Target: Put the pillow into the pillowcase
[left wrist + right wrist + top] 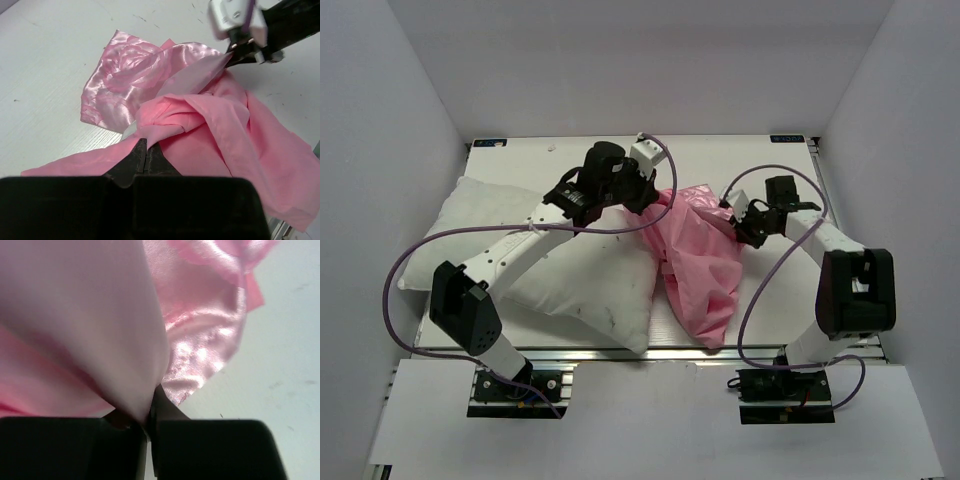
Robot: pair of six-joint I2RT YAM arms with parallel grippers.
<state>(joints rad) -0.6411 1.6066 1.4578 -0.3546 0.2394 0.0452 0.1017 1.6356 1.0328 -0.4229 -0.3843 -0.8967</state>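
The plump rectangular white fabric pillow (585,285) lay on the left half of the white surface (520,160). Its cloth was soft, matte and faintly creased, with a few small dark specks near its near corner. Just beside it on the right, touching its edge, lay the pink satin pillowcase (705,270), crumpled into an irregular, tapering heap. The pillow was wholly outside it.

Seen from the left wrist, the pillowcase (210,125) showed two textures. A glossy flap embossed with a large rose lay flat on the surface, and duller matte pink folds were twisted and bunched over it. From the right wrist, the same cloth (200,315) appeared as a pale, smooth sheet drawn taut in front of a shiny, wrinkled edge.

The left arm (510,255) stretched diagonally across the pillow, its wrist tipped down at the pillowcase's far left edge. The left fingers (140,160) were pressed together, pinching a matte fold. The right arm (840,250) stood with its elbow high and its forearm reaching inward. The right fingers (162,407) were closed on the pale layer at the pillowcase's far right edge.
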